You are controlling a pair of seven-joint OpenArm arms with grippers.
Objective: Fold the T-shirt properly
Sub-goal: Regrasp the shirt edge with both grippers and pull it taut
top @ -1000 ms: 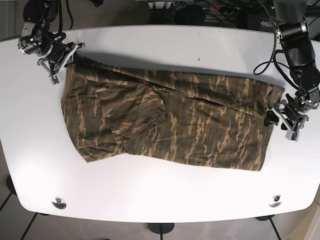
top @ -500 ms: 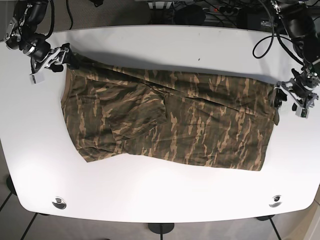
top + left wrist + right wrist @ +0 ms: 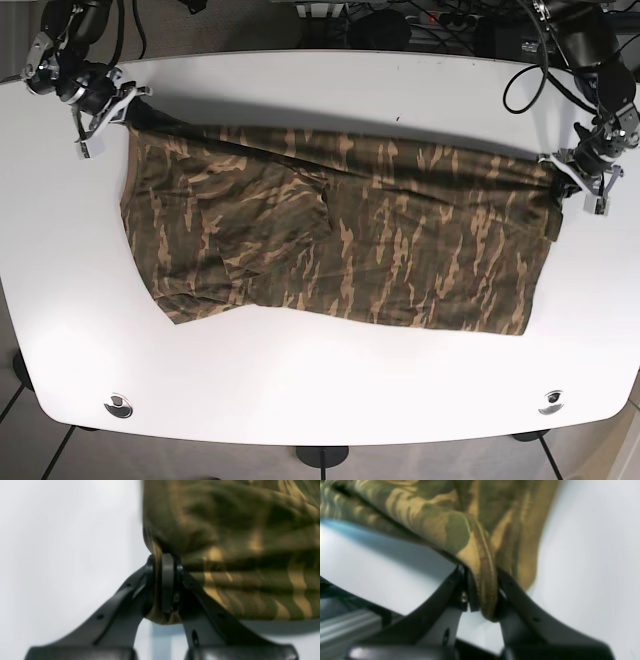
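Currently, the T-shirt (image 3: pixel 340 235) lay spread across the middle of the white worktop (image 3: pixel 320 390), running from the far left corner toward the right edge in the base view. Both grippers were clenched on its fabric. The left gripper (image 3: pixel 163 585) pinched a hem corner between its 2 black fingers, with the folded cloth edge caught between the pads; in the base view this gripper (image 3: pixel 588 178) sat at the garment's upper right corner. The right gripper (image 3: pixel 482 597) clamped a stitched hem, a thick doubled seam that bulged out below the fingers; in the base view it (image 3: pixel 100 100) held the upper left corner.

Holding the 2 far corners at once probably served to tension the far edge so that the cloth could be pulled toward the far side of the worktop and straightened.

The fabric was a soft woven or knit cloth in a camouflage print of olive, dark brown and tan. It draped in loose ridges near each grip, and a flap, possibly a sleeve already folded inward, lay across the left half. The near edge was uneven, angling up toward the left. The worktop was smooth, matte and rounded at its corners, so the cloth should slide with little resistance.
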